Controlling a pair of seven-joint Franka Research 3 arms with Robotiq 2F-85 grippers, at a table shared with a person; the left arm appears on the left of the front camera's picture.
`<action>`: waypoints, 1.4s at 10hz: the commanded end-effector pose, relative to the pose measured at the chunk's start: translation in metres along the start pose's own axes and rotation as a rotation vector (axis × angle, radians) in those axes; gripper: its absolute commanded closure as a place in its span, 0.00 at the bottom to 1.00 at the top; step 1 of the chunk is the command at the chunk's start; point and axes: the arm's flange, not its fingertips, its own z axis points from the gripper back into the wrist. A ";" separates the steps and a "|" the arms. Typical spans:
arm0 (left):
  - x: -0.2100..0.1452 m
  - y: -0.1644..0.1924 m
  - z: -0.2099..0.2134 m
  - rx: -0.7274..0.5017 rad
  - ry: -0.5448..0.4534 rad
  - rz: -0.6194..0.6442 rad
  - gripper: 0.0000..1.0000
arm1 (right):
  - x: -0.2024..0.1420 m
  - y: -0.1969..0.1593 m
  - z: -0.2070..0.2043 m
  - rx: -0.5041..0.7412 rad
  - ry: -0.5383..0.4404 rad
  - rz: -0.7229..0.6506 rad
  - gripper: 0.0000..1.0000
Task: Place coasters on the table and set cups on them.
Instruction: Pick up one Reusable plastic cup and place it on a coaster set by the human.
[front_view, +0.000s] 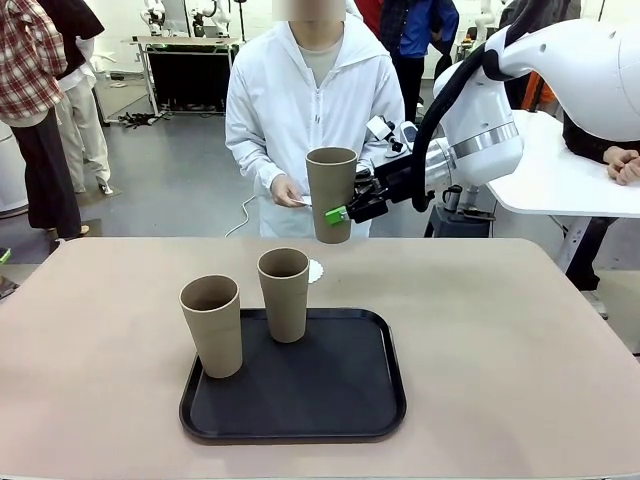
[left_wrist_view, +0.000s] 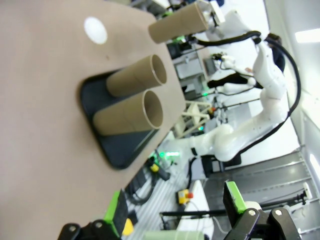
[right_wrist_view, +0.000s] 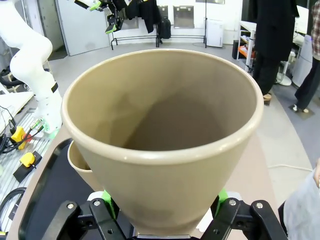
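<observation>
While our right jaws clamp one cup (front_view: 331, 195) aloft above the far side of the worktop (front_view: 500, 350), our left jaws gape empty; two more cups (front_view: 284, 293) (front_view: 212, 325) stand on the black tray (front_view: 330, 390), a coaster (front_view: 316, 270) just behind.

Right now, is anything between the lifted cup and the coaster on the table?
Nothing visible does. The lifted cup hangs in the air near the bare coaster, which lies just beyond the tray; the tray's two cups stand nearer.
</observation>
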 end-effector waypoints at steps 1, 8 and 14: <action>0.000 -0.001 0.001 -0.007 -0.006 -0.004 0.00 | 0.000 0.000 0.000 0.000 0.000 0.000 0.18; 0.000 -0.001 0.001 -0.007 -0.006 -0.004 0.00 | -0.032 -0.068 -0.031 0.041 -0.058 0.035 0.18; 0.000 -0.001 0.001 -0.007 -0.006 -0.004 0.00 | -0.044 -0.079 -0.061 -0.013 -0.033 0.003 0.18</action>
